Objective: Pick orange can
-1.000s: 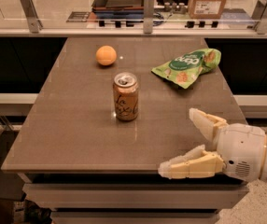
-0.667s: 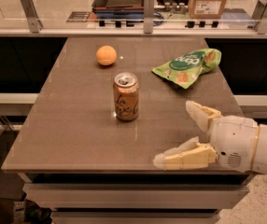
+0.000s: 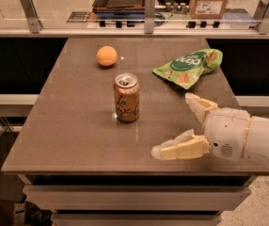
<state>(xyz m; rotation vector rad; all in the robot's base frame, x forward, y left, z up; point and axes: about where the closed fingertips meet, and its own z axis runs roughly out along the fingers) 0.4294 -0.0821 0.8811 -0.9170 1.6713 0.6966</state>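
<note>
The orange can (image 3: 126,98) stands upright near the middle of the brown table (image 3: 73,126). It is orange-tan with dark cursive lettering and a silver pull-tab top. My gripper (image 3: 173,126) is to the right of the can and a little nearer the front edge, apart from it. Its two cream fingers are spread wide, one finger (image 3: 180,148) low near the front and the other finger (image 3: 199,106) farther back. Nothing is between them.
A round orange fruit (image 3: 106,56) lies at the back left of the table. A green snack bag (image 3: 189,67) lies at the back right. A railing with posts and a counter with boxes runs behind the table.
My gripper has moved left over the table, closer to the can. Its fingers stay spread. The can, the fruit and the bag have not moved.
</note>
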